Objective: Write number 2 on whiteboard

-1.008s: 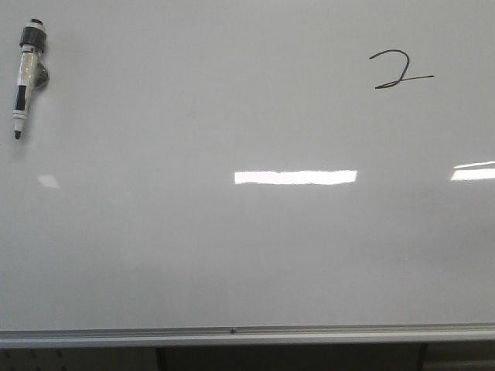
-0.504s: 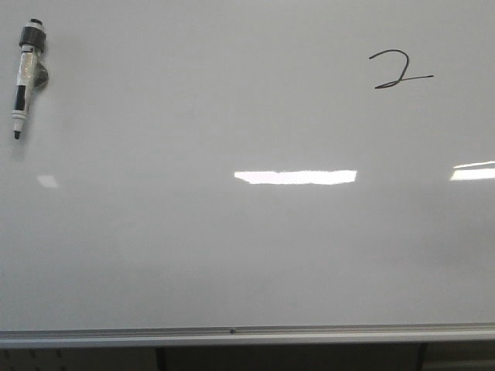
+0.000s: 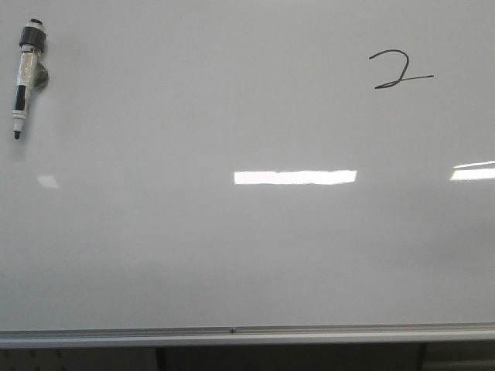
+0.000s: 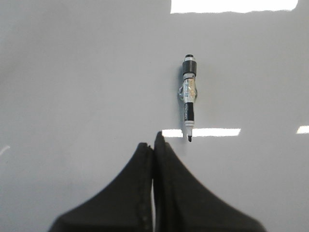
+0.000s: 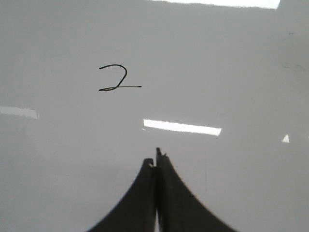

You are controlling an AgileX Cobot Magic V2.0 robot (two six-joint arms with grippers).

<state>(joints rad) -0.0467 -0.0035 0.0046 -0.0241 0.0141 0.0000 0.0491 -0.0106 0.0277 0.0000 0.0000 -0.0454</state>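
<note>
The glossy whiteboard [image 3: 232, 247] fills the front view, with a silver strip along its lower edge. A thin dark number 2 [image 3: 399, 69] is drawn at its upper right; the right wrist view shows the number 2 [image 5: 118, 79] too. A black-and-white marker [image 3: 25, 77] lies at the upper left, cap off, tip down. In the left wrist view the marker [image 4: 189, 96] sits just beyond my left gripper [image 4: 153, 140], which is shut and empty. My right gripper [image 5: 155, 157] is shut too, holding nothing, some way from the digit. Neither gripper shows in the front view.
Bright rectangular light reflections [image 3: 295, 177] lie across the board's middle and right edge. Below the silver strip [image 3: 232, 335] is a dark gap with frame legs.
</note>
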